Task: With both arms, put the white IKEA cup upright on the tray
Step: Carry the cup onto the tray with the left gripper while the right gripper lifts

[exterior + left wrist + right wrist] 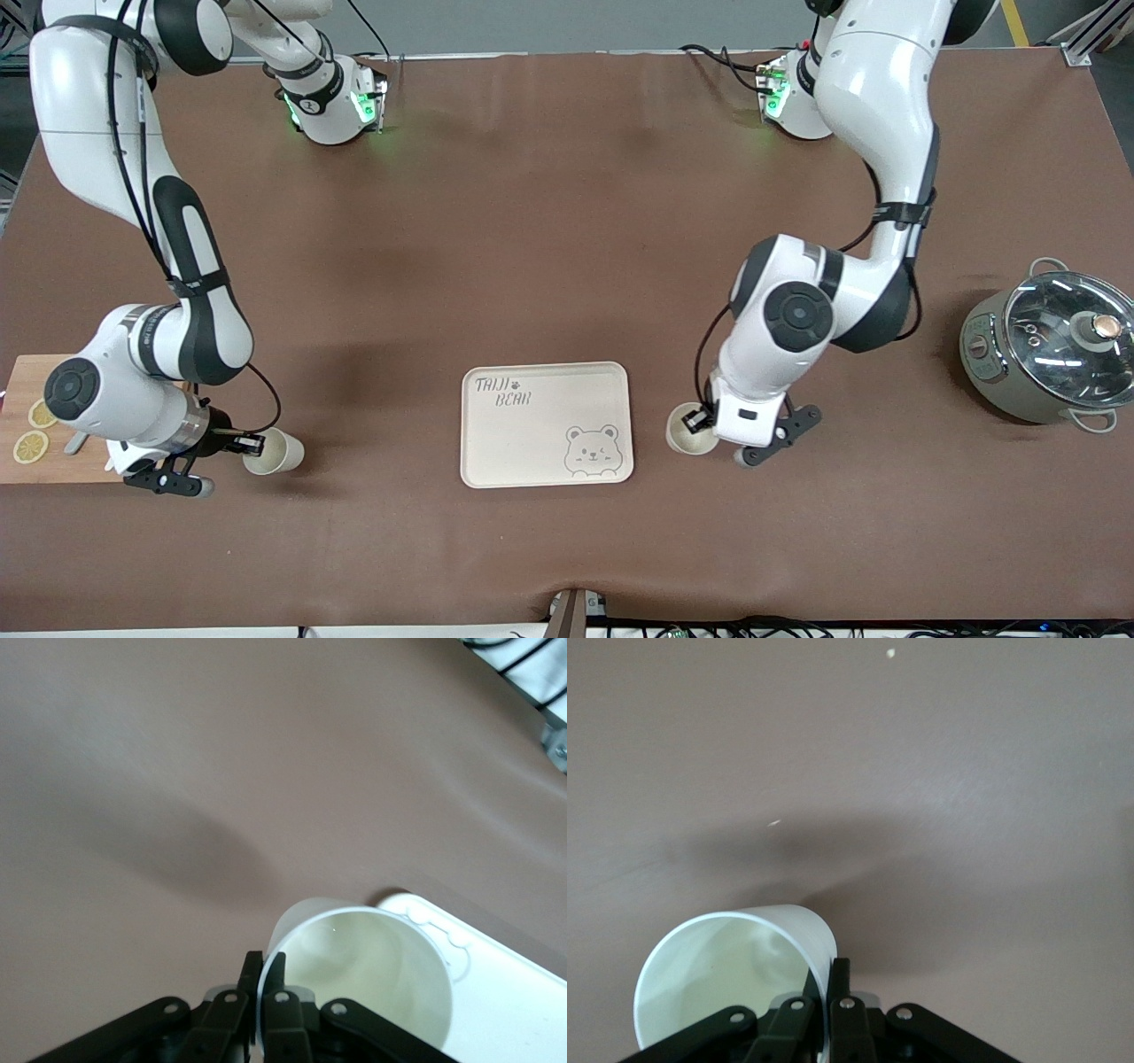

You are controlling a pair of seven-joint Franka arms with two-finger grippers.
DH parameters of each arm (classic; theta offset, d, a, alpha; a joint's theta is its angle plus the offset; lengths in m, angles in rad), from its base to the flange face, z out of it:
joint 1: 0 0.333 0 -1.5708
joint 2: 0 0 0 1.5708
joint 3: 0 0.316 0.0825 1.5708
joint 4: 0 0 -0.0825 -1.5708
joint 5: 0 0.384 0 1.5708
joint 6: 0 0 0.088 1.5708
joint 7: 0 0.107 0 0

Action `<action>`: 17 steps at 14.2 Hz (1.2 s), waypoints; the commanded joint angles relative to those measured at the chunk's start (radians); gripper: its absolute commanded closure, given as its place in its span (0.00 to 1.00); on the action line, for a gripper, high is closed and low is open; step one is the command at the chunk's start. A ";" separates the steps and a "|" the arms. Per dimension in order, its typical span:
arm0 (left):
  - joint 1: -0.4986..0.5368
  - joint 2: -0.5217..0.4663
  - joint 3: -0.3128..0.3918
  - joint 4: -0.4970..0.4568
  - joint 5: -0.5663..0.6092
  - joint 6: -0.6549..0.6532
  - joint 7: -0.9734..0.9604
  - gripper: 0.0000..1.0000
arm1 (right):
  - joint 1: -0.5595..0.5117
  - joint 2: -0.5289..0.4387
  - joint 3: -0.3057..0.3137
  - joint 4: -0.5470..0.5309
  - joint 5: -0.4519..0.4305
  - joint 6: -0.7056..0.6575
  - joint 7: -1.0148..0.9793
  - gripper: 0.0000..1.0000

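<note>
The cream tray (532, 434) with "TAIJI BEAR" lettering lies near the table's front, between the two grippers. My left gripper (702, 420) is shut on the rim of a white cup (687, 436) just off the tray's edge toward the left arm's end. In the left wrist view the fingers (275, 967) pinch the cup's wall (372, 979), with a tray corner (505, 1001) beside it. My right gripper (245, 440) is shut on the rim of a second white cup (276, 451), tilted, toward the right arm's end. In the right wrist view its fingers (840, 973) clamp that cup (718, 979).
A grey pot with a glass lid (1054, 350) stands at the left arm's end. A bamboo cutting board (31, 461) with lemon slices (32, 446) lies at the right arm's end, under the right wrist. Brown table cover (549, 230) between the arms.
</note>
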 commanded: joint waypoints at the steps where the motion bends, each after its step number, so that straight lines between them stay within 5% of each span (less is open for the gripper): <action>1: -0.054 0.052 0.016 0.046 -0.016 0.029 -0.064 1.00 | 0.040 -0.023 0.001 0.114 0.013 -0.183 0.136 1.00; 10: -0.169 0.147 0.022 0.046 -0.013 0.118 -0.152 1.00 | 0.230 -0.029 -0.004 0.199 0.005 -0.175 0.595 1.00; 16: -0.187 0.179 0.022 0.045 -0.007 0.123 -0.147 1.00 | 0.319 -0.009 -0.006 0.191 -0.002 -0.034 0.796 1.00; 17: -0.187 0.179 0.022 0.043 -0.007 0.125 -0.146 0.89 | 0.335 -0.001 -0.007 0.188 -0.007 -0.008 0.822 1.00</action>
